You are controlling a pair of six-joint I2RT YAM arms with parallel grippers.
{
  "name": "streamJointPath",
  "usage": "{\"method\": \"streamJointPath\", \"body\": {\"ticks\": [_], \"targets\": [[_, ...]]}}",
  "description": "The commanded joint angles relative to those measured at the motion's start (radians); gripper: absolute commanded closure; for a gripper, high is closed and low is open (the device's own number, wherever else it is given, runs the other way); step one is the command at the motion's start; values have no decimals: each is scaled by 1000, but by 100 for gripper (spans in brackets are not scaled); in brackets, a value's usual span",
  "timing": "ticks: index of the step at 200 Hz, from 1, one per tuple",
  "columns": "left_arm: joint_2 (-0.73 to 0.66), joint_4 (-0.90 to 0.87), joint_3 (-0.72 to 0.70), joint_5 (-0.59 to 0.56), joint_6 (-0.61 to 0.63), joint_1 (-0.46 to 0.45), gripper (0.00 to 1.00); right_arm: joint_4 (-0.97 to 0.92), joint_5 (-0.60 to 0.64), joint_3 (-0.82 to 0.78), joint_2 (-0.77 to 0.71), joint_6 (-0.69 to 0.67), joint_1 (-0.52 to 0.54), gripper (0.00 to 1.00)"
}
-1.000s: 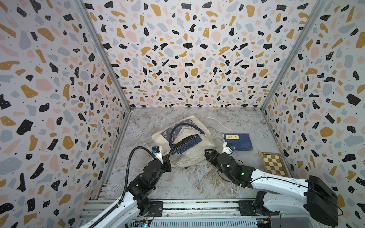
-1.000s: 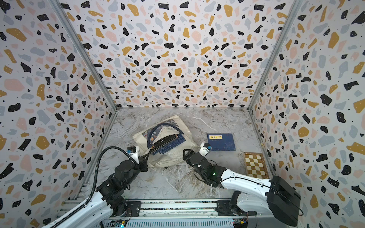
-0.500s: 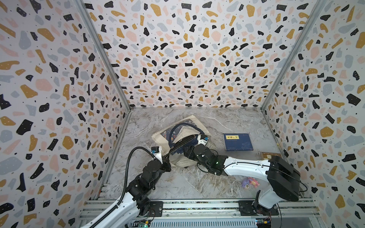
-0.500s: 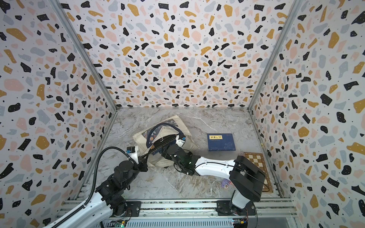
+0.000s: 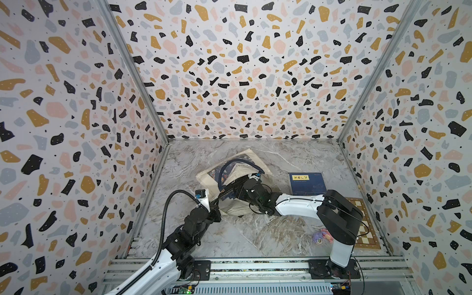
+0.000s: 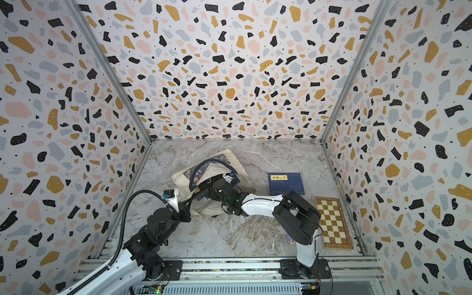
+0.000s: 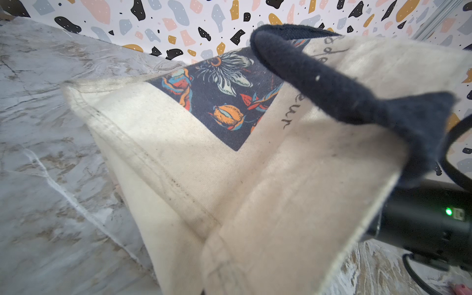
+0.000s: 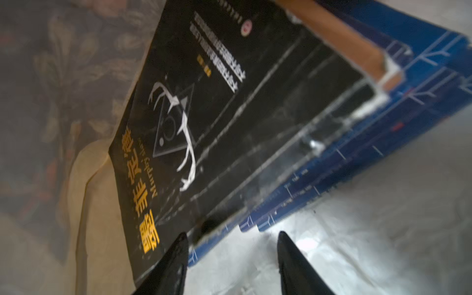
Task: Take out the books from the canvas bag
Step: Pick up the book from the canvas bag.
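Currently the right gripper (image 8: 232, 235) reaches into the canvas bag (image 5: 246, 159), jaws apart, the books (image 8: 229, 115) stacked just ahead, one corner between its jaws. The left gripper (image 5: 214, 204) is clamped on the bag's lifted rim.

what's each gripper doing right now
left gripper: shut on the canvas bag, holding up its edge.
right gripper: open, fingers at the near corner of the books, nothing gripped.
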Motion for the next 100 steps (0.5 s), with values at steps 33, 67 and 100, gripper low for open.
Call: {"method": "streamJointPath", "body": {"ticks": [33, 67, 100], "targets": [[1, 59, 4, 10, 9, -1, 100, 23, -11, 74, 19, -48, -26, 55], [6, 64, 5, 11, 11, -1, 100, 42, -26, 77, 13, -56, -41, 69], [13, 68, 6, 13, 12, -1, 100, 58, -19, 75, -23, -73, -42, 76]]}}
